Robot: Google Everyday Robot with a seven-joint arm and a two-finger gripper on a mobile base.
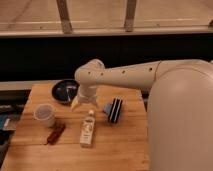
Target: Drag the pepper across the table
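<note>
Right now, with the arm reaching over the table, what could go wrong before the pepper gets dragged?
1. The gripper hangs between the dark bowl and the white-and-yellow bottle; heading for the pepper, it might nudge the bottle.
2. The white cup stands just above the pepper on the table, so a descent or drag there could bump it.

The smooth, cream plastic-looking pincer hangs above the matt, planked wooden table.
</note>
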